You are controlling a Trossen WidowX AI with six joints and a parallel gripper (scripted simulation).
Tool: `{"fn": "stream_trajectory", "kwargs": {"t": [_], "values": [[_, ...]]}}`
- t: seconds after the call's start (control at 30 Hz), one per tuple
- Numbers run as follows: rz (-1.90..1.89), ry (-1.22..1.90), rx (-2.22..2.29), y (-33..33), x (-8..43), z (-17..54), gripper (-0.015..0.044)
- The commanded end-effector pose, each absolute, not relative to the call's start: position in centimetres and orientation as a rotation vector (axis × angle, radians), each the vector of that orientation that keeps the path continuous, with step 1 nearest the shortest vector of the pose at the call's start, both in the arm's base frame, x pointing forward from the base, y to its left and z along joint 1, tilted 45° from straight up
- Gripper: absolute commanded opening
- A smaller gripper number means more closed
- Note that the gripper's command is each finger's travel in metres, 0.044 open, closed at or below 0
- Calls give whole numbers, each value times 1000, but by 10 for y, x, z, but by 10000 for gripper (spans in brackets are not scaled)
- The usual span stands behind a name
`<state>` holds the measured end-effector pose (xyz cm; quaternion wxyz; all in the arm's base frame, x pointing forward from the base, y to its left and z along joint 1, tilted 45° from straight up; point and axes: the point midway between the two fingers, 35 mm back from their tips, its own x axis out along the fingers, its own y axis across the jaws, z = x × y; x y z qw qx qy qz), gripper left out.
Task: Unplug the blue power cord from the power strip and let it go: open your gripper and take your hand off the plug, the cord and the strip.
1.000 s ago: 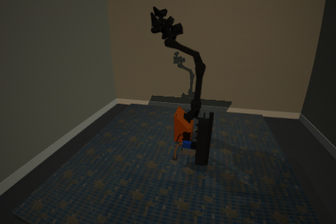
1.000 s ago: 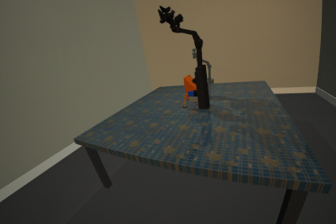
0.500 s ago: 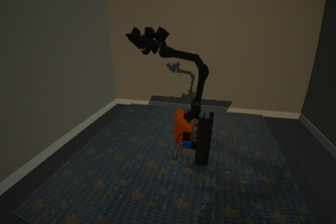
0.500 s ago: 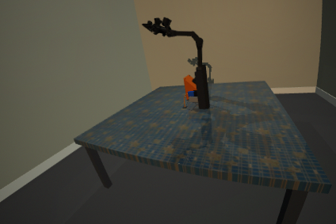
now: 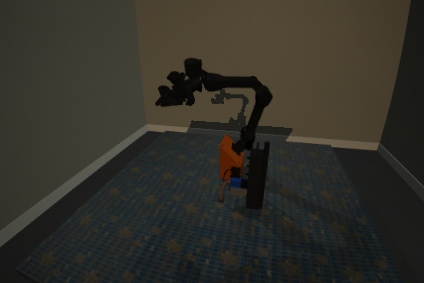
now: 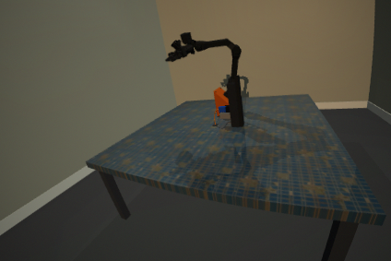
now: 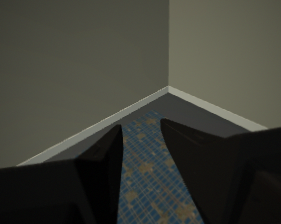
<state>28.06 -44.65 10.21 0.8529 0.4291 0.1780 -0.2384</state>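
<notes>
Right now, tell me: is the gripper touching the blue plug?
No, the gripper hangs high above the table, far from the blue plug at the power strip.
</notes>
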Motion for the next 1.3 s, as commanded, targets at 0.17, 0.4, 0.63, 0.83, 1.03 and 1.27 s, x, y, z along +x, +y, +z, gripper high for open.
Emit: {"fn": "stream_trajectory", "kwargs": {"t": [0.17, 0.4, 0.63, 0.83, 1.03, 1.27], "values": [[-451, 752, 1407, -301, 323, 43, 160], [-529, 1136, 1711, -183, 313, 18, 160], [-760, 1588, 1889, -74, 269, 16, 160], [-792, 1633, 1896, -65, 263, 17, 160], [-792, 1633, 1896, -64, 264, 18, 160], [-792, 1633, 1896, -57, 265, 25, 160]]}}
